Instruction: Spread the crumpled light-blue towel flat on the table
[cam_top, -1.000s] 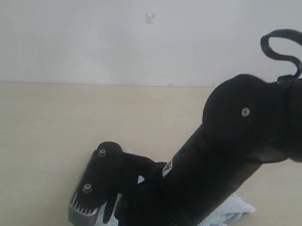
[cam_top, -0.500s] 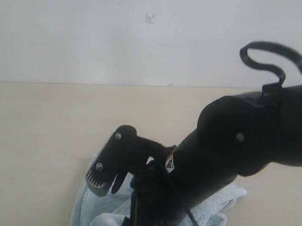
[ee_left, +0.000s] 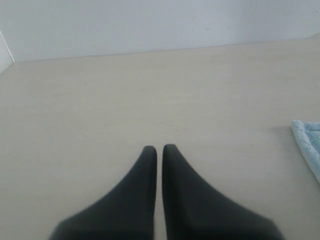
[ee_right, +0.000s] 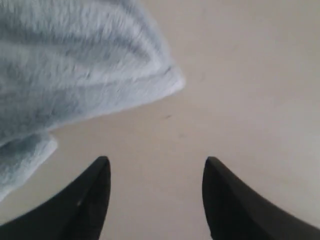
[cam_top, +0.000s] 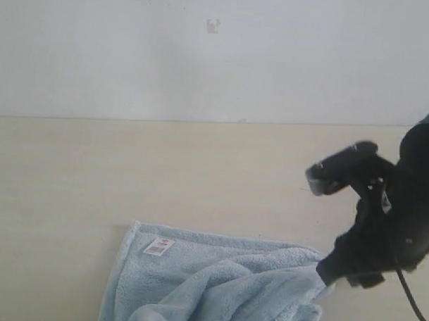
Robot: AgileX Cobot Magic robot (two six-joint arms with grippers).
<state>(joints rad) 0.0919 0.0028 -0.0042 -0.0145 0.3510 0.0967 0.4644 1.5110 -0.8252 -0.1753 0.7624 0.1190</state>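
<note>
The light-blue towel [cam_top: 217,280] lies rumpled on the beige table [cam_top: 94,177] at the bottom centre of the exterior view, a white label [cam_top: 158,246] near its far left corner. My right gripper [ee_right: 156,161] stands open just off the towel's right edge [ee_right: 80,70], over bare table, holding nothing. In the exterior view the right arm [cam_top: 381,230] is at the right, beside the towel's right end. My left gripper [ee_left: 159,148] is shut and empty above bare table, with a towel edge [ee_left: 307,145] off to one side.
A white wall [cam_top: 204,54] rises behind the table's far edge. Bare table surface stretches to the left of and behind the towel.
The right arm has swung from over the towel to the right, uncovering it. Its gripper has opened.
</note>
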